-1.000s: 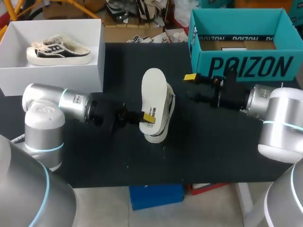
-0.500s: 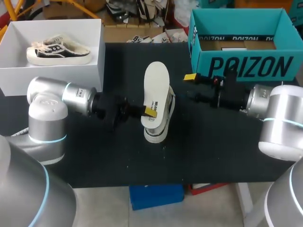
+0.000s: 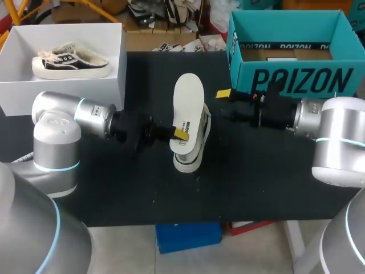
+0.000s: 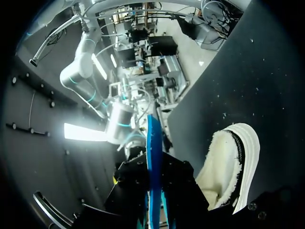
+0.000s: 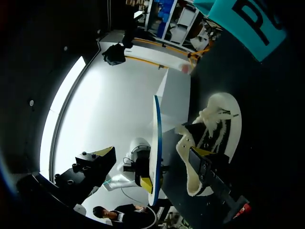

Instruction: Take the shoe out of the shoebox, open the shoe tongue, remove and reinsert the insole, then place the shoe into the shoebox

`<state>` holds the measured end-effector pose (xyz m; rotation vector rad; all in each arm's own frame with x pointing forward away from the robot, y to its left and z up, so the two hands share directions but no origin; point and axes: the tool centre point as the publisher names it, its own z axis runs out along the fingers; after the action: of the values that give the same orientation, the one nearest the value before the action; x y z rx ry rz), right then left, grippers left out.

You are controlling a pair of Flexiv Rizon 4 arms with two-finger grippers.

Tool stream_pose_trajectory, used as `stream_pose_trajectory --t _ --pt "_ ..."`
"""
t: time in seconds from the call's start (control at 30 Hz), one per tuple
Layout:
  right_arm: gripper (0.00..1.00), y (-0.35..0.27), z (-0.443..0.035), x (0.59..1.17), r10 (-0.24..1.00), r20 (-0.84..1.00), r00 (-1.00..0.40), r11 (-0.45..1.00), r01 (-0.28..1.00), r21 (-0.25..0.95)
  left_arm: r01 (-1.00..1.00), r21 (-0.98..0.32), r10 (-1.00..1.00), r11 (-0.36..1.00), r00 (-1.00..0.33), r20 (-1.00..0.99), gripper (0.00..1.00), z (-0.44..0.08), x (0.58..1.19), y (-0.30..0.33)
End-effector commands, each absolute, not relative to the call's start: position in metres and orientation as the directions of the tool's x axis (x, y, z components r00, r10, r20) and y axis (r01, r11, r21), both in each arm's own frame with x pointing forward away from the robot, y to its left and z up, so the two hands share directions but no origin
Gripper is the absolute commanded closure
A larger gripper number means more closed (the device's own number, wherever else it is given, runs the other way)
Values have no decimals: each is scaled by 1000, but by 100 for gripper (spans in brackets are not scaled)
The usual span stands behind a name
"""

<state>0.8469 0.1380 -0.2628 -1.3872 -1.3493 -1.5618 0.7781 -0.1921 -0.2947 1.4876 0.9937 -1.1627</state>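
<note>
Insole (image 3: pixel 188 103) flat over the shoe (image 3: pixel 188 162), tight between left jaws; right jaws apart, near.

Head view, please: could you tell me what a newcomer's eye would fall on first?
The white insole is held flat above the middle of the table, pinched by the left gripper over the shoe lying there. Behind it to the right sits a bright teal box; at the back left a white shoebox holds a black-and-white shoe.
</note>
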Motion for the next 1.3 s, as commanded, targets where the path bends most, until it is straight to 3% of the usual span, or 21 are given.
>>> stream_pose_trajectory --t 0.03,0.2,0.43,0.67,0.7,0.73,0.8,0.9,1.13,1.17,1.2,1.3 --pt "0 146 -268 858 169 952 -254 -122 953 276 959 203 40 -200 215 -976 100 -295 777 -193" --pt "0 160 -274 857 167 948 -270 -13 961 276 959 203 40 -200 215 -976 100 -295 777 -193" --pt "0 174 -276 857 167 951 -262 13 965 263 959 203 40 -200 215 -976 100 -295 777 -193" --pt "9 187 -276 859 157 953 -261 31 965 259 959 203 40 -200 215 -976 100 -295 777 -193" --pt "30 189 -276 859 155 953 -261 32 965 259 959 203 40 -200 215 -976 100 -295 777 -193" --pt "42 190 -276 859 153 953 -262 33 965 260 959 203 40 -200 215 -976 100 -295 777 -193" --pt "35 193 -276 860 149 954 -262 38 965 259 959 203 40 -200 215 -976 100 -295 777 -193" --pt "42 196 -278 860 146 955 -257 44 966 254 959 203 40 -200 215 -976 100 -295 777 -193" --pt "71 203 -284 858 136 960 -244 47 970 240 959 203 40 -200 215 -976 100 -295 777 -193" --pt "81 204 -285 858 134 962 -239 46 971 235 959 203 40 -200 215 -976 100 -295 777 -193" --pt "97 205 -287 857 132 963 -234 49 972 229 959 203 40 -200 215 -976 100 -295 777 -193" --pt "100 208 -291 856 127 967 -222 52 975 217 959 203 40 -200 215 -976 100 -295 777 -193"
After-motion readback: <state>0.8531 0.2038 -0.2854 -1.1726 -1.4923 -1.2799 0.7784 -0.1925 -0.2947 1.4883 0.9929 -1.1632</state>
